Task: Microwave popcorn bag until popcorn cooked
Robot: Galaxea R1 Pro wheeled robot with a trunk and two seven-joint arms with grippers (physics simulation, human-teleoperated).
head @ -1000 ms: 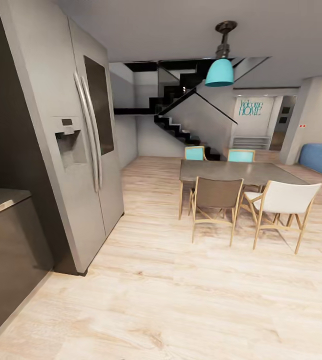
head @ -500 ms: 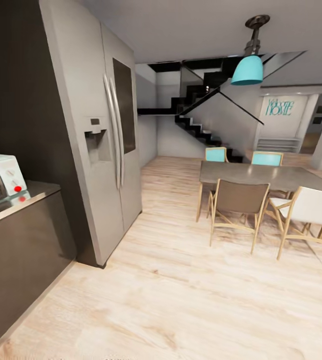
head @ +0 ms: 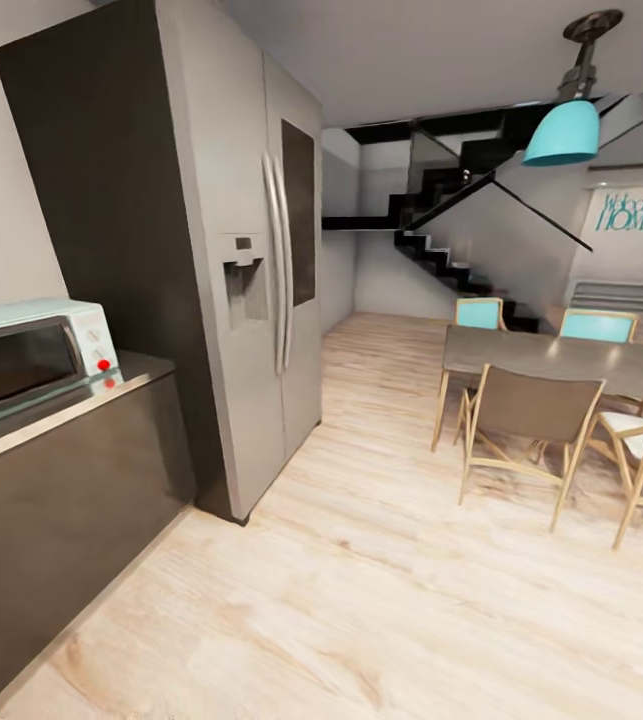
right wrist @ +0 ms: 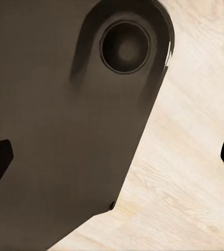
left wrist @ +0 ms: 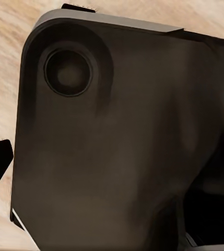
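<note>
**Microwave on the surface, popcorn bag not yet seen**

The popcorn bag cannot be made out on the stretch of surface the head view covers, so its place cannot be told from here. By the task's wording it should be a light, soft, crushable paper sack, best taken by its rolled rim or upper side wall with a gentle squeeze, kept upright so no kernels spill. That is a judgement, not something seen.

The microwave (head: pixel 31 350) stands on the grey surface (head: pixel 111 395), against the wall and just beside the tall dark cabinet panel that flanks the steel fridge (head: pixel 261 290). Its dark glass door looks closed; what lies inside is too dark to tell. The white panel carries knobs and a red light.

Each wrist view looks past a dark rounded part of the robot's body to the light wood floor (right wrist: pixel 190 172). Dark tips show at the edges of the right wrist view, well apart, so the right hand (right wrist: pixel 112 157) looks spread and empty. For the left hand, one dark tip shows and I cannot tell its state.

Farther off stand a dining table (head: pixel 561 355) with chairs, a teal pendant lamp (head: pixel 561 130) and a staircase.
</note>
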